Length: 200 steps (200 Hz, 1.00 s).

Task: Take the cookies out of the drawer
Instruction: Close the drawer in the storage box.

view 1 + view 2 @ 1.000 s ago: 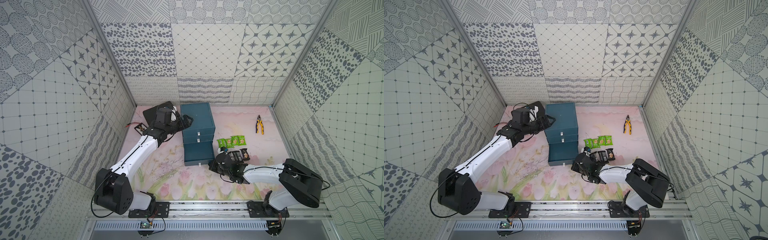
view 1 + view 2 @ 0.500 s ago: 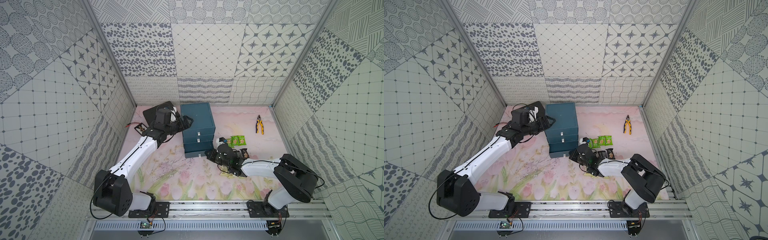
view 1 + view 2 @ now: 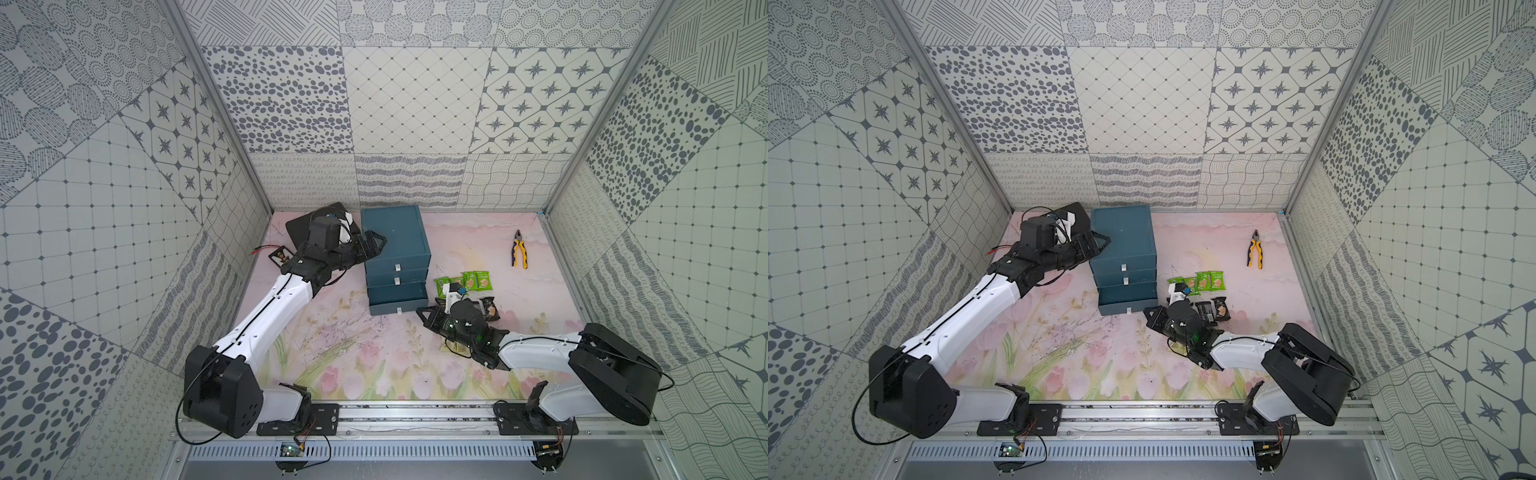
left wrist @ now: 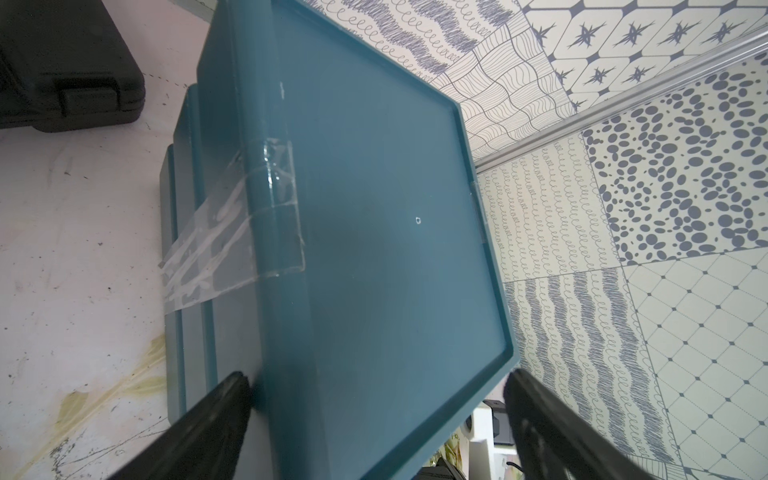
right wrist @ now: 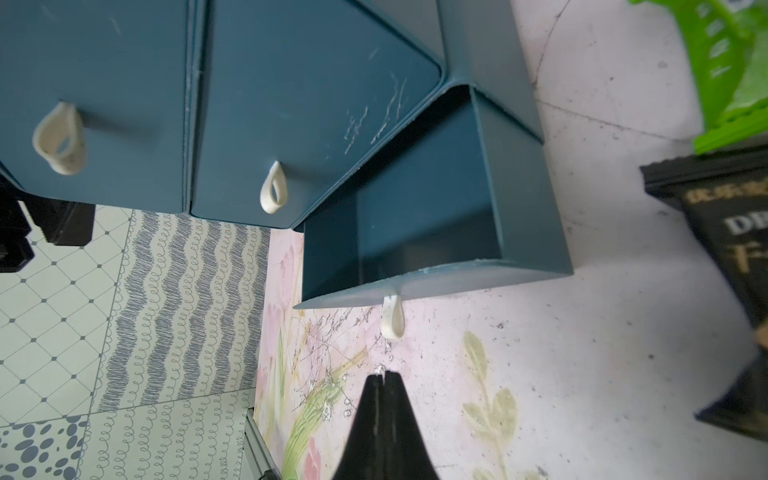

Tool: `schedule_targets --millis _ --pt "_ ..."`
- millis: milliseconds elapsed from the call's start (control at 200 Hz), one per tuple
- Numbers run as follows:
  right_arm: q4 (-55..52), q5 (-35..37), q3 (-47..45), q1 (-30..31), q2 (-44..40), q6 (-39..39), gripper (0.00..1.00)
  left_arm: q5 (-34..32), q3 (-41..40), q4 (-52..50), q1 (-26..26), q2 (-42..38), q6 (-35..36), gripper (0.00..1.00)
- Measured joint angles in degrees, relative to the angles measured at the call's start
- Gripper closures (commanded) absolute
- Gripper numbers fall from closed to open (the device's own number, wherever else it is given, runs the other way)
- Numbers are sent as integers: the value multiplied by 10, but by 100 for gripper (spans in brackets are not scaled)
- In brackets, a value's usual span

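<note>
The cookies lie on the mat to the right of the teal drawer cabinet: green packets and black packets. The bottom drawer stands about halfway out. The part of its inside that shows holds no packet. My right gripper is shut and holds nothing, just in front of the drawer's white loop handle. My left gripper is open, its jaws straddling the cabinet's top left edge.
Yellow-handled pliers lie at the back right. A black case and a small black tray sit behind the left arm by the left wall. The two upper drawers are closed. Patterned walls enclose the mat.
The bottom drawer has slid from far out to about halfway out. My right gripper followed it toward the cabinet, then drew back slightly. The left arm has not moved.
</note>
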Motion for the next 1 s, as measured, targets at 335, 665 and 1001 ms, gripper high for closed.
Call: schedule_targets --millis 335,665,1001 --pt "49 1 22 0 87 14 100 0 0 -1 0 -3 4 1" --pt "88 24 59 -10 161 26 100 1 0 -5 0 -12 12 1" --pt "88 60 101 -27 176 12 100 4 -1 -5 0 -16 12 1"
